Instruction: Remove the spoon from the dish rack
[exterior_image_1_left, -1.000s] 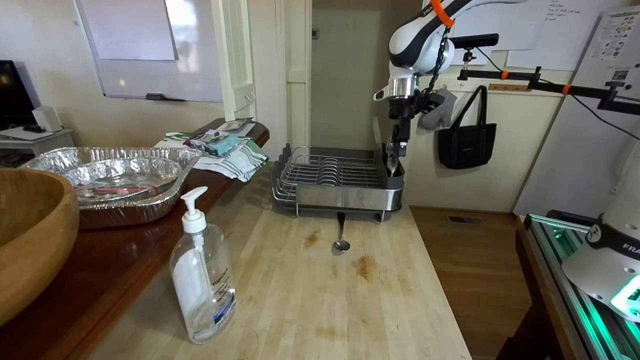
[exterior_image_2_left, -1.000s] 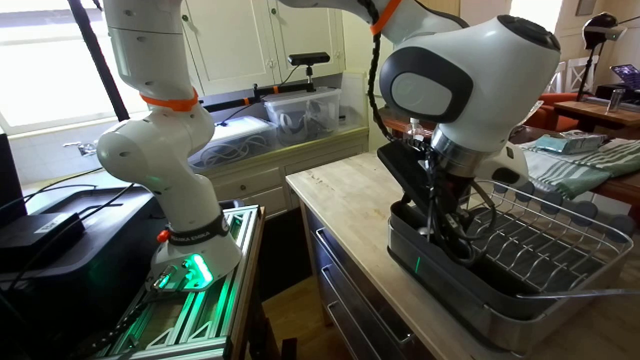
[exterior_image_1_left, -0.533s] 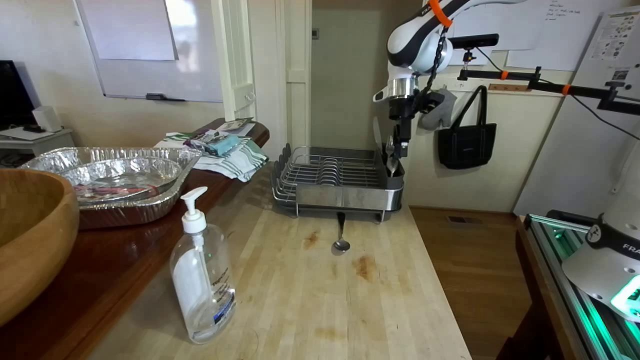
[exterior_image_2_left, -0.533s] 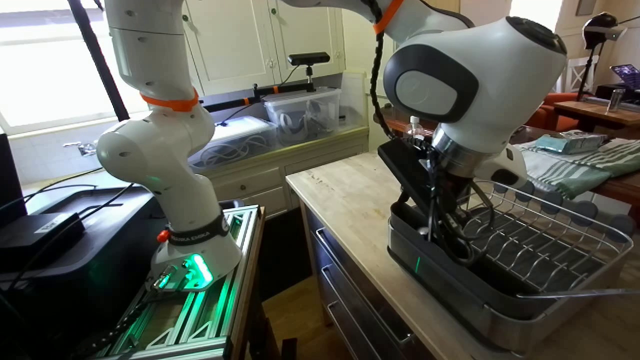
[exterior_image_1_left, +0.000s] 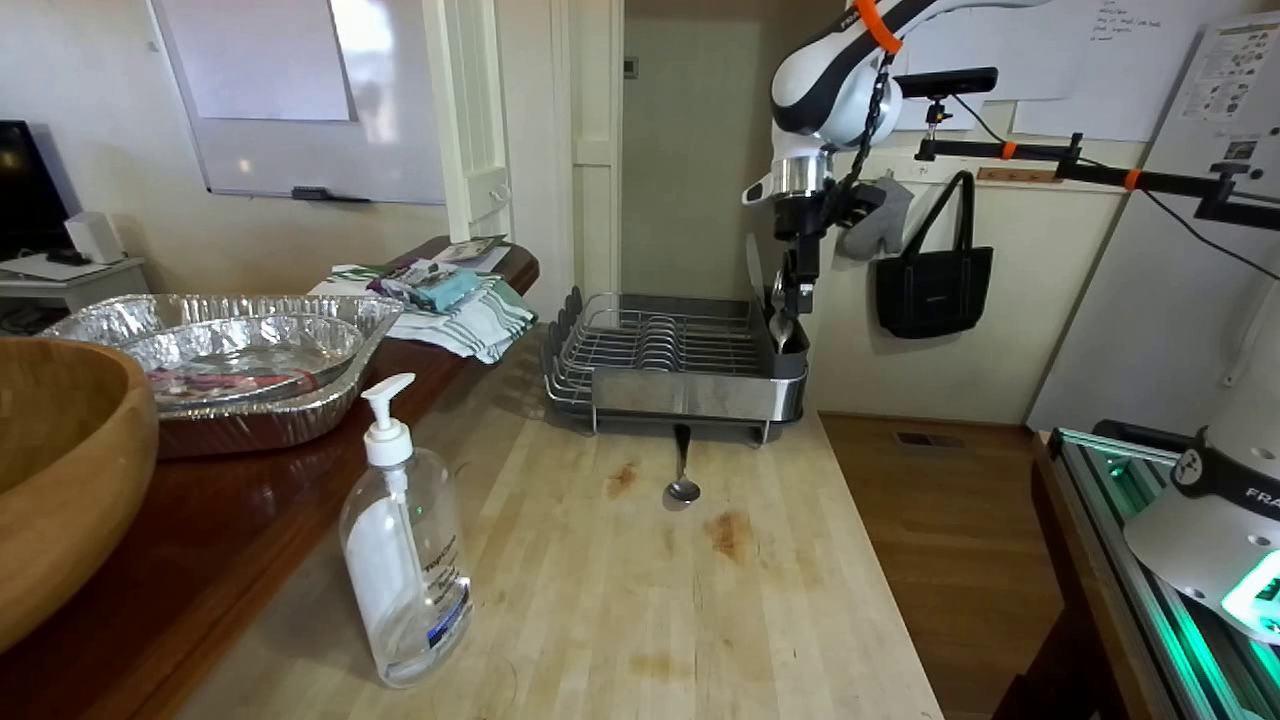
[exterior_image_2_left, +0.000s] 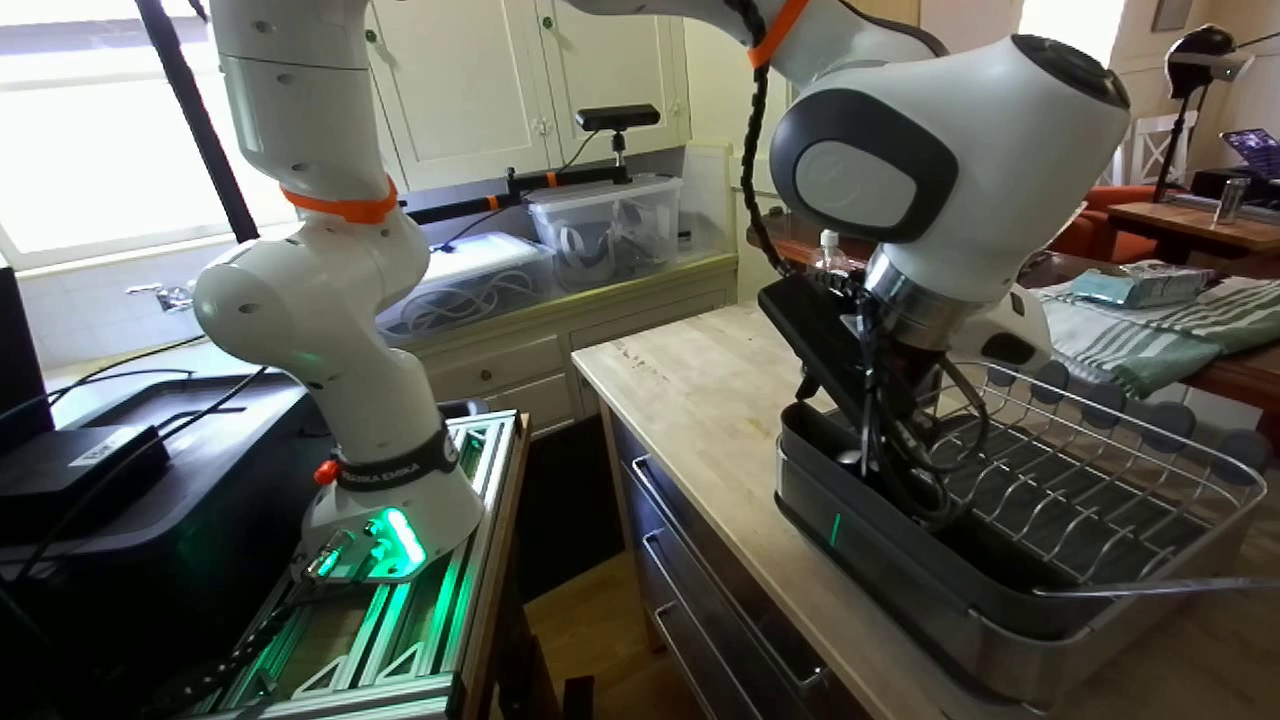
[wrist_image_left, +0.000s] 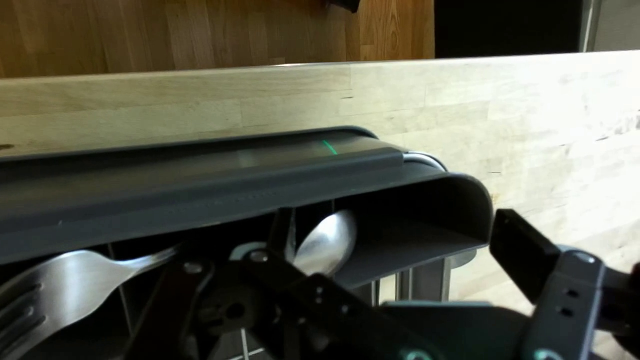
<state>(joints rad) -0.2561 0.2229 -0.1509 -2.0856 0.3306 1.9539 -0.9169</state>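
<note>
Spoon (wrist_image_left: 330, 243) appears between the parted jaws of the pincer (wrist_image_left: 394, 220), nearer one.

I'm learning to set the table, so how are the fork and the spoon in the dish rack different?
The fork has slots between its tines; the spoon has a smooth, rounded bowl. In the wrist view, the spoon's bowl shows between the gripper's open fingers; the fork shows outside them. Both are shiny silver and sit in the dish rack's utensil holder.
</note>
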